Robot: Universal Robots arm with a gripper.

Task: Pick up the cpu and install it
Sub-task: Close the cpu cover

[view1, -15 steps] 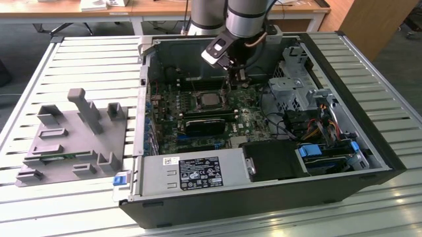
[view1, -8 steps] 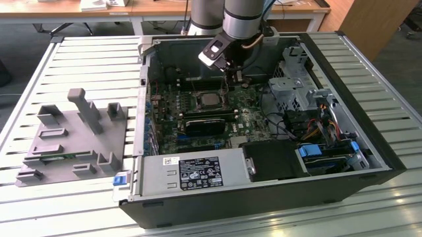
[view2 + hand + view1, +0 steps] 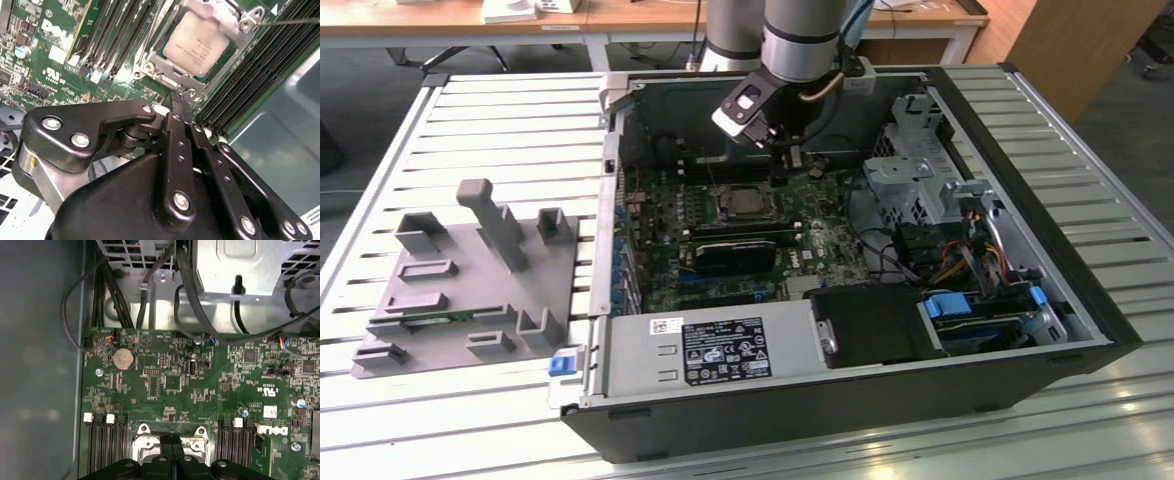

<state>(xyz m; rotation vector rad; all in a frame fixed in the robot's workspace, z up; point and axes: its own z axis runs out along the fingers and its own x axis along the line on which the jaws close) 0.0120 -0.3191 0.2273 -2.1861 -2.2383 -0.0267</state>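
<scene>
Cpu (image 3: 747,203) is well away from the grey rack (image 3: 454,270) at the exterior view's left. It lies flat in the metal frame (image 3: 167,75) on the green board (image 3: 660,250), so it looks put in already. Just beside it hangs the gripper (image 3: 177,96), fingers pressed together and holding nothing, likely because its load is down.

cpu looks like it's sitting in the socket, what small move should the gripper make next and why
Probably a short lift straight up. The cpu lies flat inside the socket frame, and the gripper is shut on nothing, its tips close over the frame's edge beside the cpu. Rising would likely clear the board without dragging across it.
</scene>
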